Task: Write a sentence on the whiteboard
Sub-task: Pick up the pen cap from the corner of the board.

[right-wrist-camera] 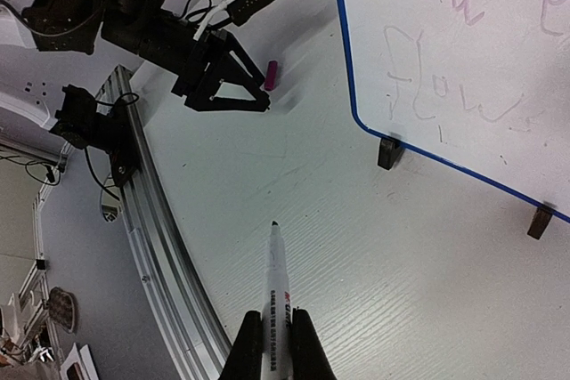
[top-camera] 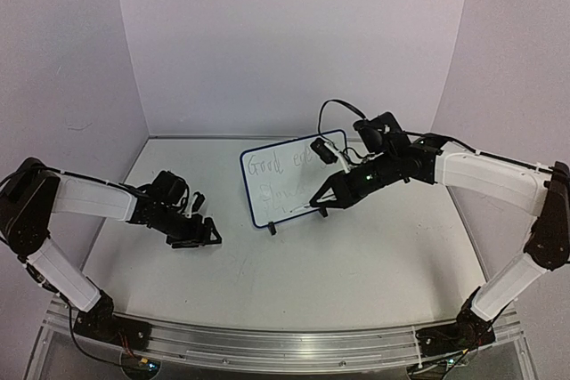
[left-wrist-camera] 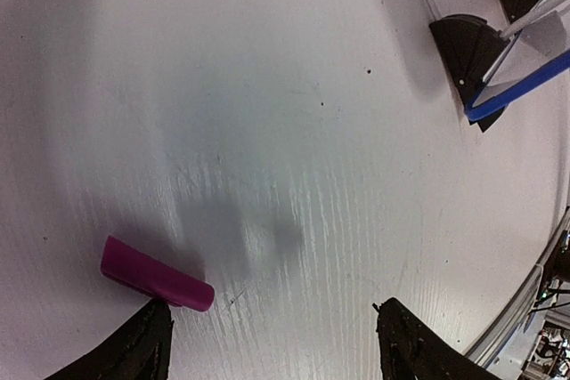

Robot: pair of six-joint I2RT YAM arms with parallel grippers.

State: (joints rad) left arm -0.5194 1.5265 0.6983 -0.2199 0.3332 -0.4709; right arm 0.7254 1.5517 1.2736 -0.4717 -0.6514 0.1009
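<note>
White plastic with a thin blue rim; that was the whiteboard [right-wrist-camera: 552,86], propped on two black feet [right-wrist-camera: 386,152] mid-table, a bit right of centre. The sentence [top-camera: 276,166] was half there: "Good" plus something on top, "flow"-ish below. Your right gripper [right-wrist-camera: 276,349] had its fingers pinching the marker [right-wrist-camera: 274,291] low on the barrel, and from the wrist view the tip looked off the board, over bare table near its bottom edge. So I'd guess you were between strokes. Bring the tip back in just right of "flow", go light, and push square to the surface; that board only sits on little feet and nothing was bracing it, so a hard press could probably slide or tip it. Your left gripper [top-camera: 209,230] hung with fingers spread wide over the table to the left, the purple cap [left-wrist-camera: 156,273] lying just beside one finger.

Hard to read: the top line's end was behind your right arm from above and cut off in the wrist view; the strokes were faint; I couldn't tell if the tip touched anything.
</note>
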